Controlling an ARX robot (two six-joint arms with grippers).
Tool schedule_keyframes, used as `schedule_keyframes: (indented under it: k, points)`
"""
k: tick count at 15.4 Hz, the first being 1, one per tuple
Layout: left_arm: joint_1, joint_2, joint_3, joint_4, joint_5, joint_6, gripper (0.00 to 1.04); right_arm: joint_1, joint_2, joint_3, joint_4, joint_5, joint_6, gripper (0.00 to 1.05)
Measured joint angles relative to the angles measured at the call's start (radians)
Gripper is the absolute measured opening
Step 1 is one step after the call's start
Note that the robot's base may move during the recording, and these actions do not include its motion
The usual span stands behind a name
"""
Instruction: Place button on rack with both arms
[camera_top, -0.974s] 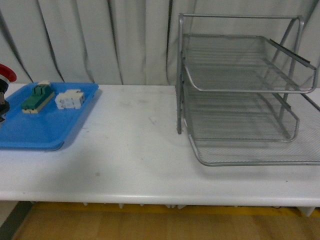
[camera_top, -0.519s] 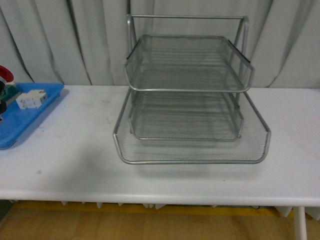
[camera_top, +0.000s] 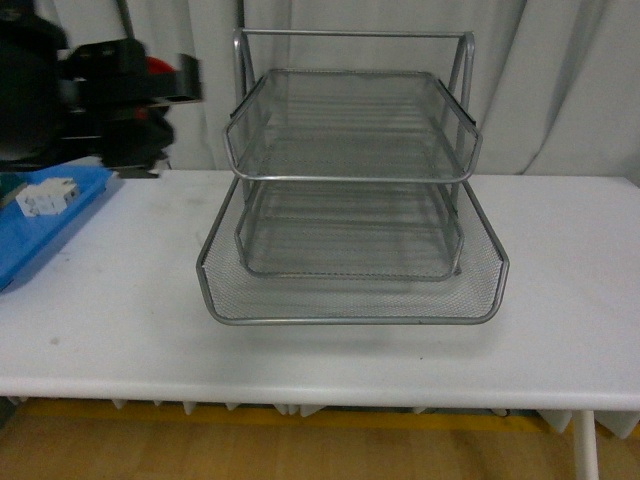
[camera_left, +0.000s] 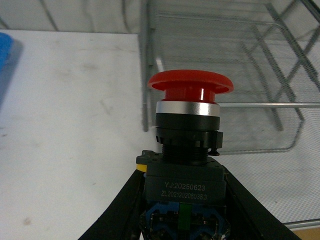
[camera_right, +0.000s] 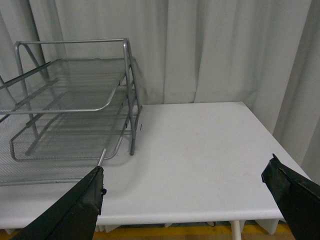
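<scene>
Front view: my left arm (camera_top: 70, 95) is a dark blur high at the far left. The red cap of the button (camera_top: 160, 66) shows at its tip, raised off the counter (camera_top: 300, 350), about level with the top tier of the rack (camera_top: 350, 180) and just left of it. I read that height as deliberate, so the button can pass over the wire rim rather than into it. The rack stands mid-counter, open fronts towards me. The blue tray (camera_top: 30, 235) with a white component (camera_top: 47, 197) lies at the left edge, well apart from it.

Left wrist view: the left fingers (camera_left: 120, 212) are closed narrowly on the button's black body from both sides, the cap at the end away from the wrist and the mesh tiers beyond it. The grip sits low on the body, which leaves the cap free and, I judge, keeps it steady for a set-down.

Right wrist view: the right fingers (camera_right: 75, 210) are spread wide, holding and touching nothing, above the right part of the counter with the rack off to the left. I take that as readiness to help at the rack
</scene>
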Motion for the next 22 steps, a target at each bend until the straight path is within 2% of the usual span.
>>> schedule_keyframes:
  k: [3,9,16,18,22]
  points:
    - [-0.103,0.151,0.107,-0.021,0.015,0.001,0.36,0.000,0.000,0.000,0.000,0.000,0.000,0.98]
    - [-0.231,0.269,0.143,-0.036,0.037,0.020,0.36,0.000,0.000,0.000,0.000,0.000,0.000,0.98]
    - [-0.219,0.454,0.358,-0.155,0.039,0.052,0.36,0.000,0.000,0.000,0.000,0.000,0.000,0.98]
    - [-0.206,0.591,0.544,-0.277,0.052,0.054,0.36,0.000,0.000,0.000,0.000,0.000,0.000,0.98]
    - [-0.188,0.690,0.670,-0.357,0.047,0.053,0.36,0.000,0.000,0.000,0.000,0.000,0.000,0.98]
